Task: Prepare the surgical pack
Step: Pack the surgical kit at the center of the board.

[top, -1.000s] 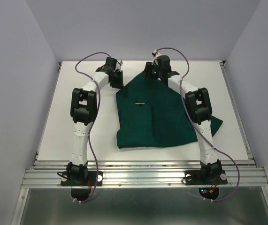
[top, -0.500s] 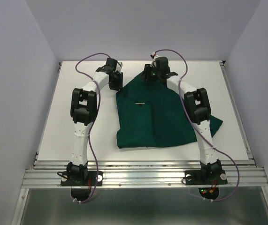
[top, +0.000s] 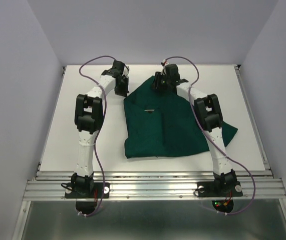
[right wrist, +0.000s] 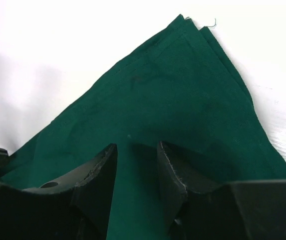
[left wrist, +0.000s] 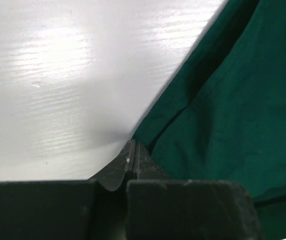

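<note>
On the tabletop (top: 72, 115), the drape (top: 163, 127) lies right of centre, folded to a point near the far edge. The left claw (left wrist: 132, 150) is pressed shut at the drape's far left edge; whether fabric is nipped in it I cannot tell. The right claw (right wrist: 136, 150) stands parted over the far corner. Wrapping looks underway, I'd judge, not finished. A thin pale sliver (top: 150, 110) on the drape is too small to name, and nothing else of the pack shows.
</note>
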`<state>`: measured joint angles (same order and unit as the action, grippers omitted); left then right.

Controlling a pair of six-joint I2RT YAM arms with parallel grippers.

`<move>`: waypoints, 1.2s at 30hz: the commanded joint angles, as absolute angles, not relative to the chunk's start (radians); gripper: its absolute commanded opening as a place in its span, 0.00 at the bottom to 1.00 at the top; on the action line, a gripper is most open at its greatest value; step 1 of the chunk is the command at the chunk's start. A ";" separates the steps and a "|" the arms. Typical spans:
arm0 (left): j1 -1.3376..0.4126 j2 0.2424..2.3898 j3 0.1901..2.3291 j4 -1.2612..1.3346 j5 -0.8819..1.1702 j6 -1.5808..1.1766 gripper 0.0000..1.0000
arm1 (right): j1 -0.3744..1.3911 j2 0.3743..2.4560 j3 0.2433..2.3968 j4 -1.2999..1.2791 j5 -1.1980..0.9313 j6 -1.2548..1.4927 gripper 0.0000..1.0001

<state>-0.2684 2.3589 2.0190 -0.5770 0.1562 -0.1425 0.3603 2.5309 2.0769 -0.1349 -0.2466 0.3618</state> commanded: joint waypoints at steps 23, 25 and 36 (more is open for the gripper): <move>-0.278 1.898 1.467 -0.339 0.310 -0.265 0.00 | 0.359 2.421 2.037 -0.169 -0.175 0.364 0.44; -0.287 1.913 1.447 -0.324 0.322 -0.281 0.00 | 0.359 2.421 2.034 -0.167 -0.182 0.368 0.44; -0.313 2.036 1.471 -0.296 0.304 -0.308 0.00 | 0.359 2.392 1.999 -0.164 -0.192 0.367 0.44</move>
<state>-0.3065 2.0129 1.4460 -0.3176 0.3019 -0.2905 0.3611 2.4756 2.0171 -0.1722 -0.1833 0.3706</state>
